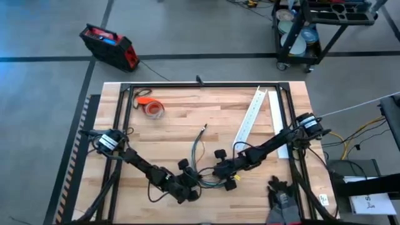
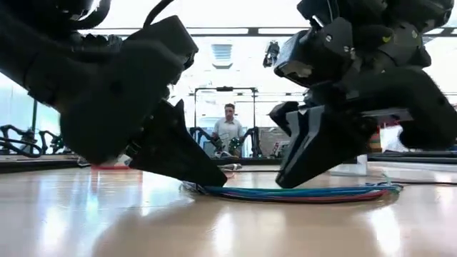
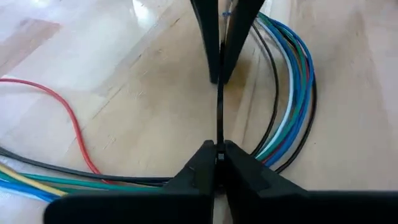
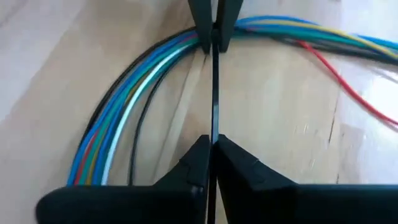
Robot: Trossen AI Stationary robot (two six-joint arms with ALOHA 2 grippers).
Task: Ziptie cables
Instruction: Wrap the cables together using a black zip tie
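Note:
The cables (image 3: 292,93), a bundle of blue, green, white and dark wires, lie in a curve on the wooden table (image 1: 175,125); they also show in the high view (image 1: 197,153) and the low view (image 2: 307,193). The ziptie (image 3: 219,115), a thin dark strip (image 4: 213,93), runs straight between my two grippers, beside the bend of the bundle. My left gripper (image 3: 219,155) and my right gripper (image 4: 213,148) face each other tip to tip near the table's front edge, each shut on the strip. In the low view both slant down to the tabletop, left gripper (image 2: 214,178) and right gripper (image 2: 285,182). My left gripper pinches one end of the ziptie (image 3: 219,144) between its two fingertips. The fingers slant down toward the table and lie in line with the strip. The strip leaves them straight and taut toward the other gripper, low over the wood. My right gripper pinches the ziptie's other end (image 4: 213,138) between its two fingertips, slanting down from the table's right side, in line with the strip. The strip is stretched straight to the left gripper's fingers (image 4: 202,25), which stand at the cable bundle.
An orange tape roll (image 1: 153,109) lies at the far left and a long white slotted channel (image 1: 250,119) at the far right. A black glove (image 1: 281,199) rests near the front right corner. A loose red wire (image 3: 68,118) lies beside the bundle. A person (image 2: 228,128) stands far behind the table.

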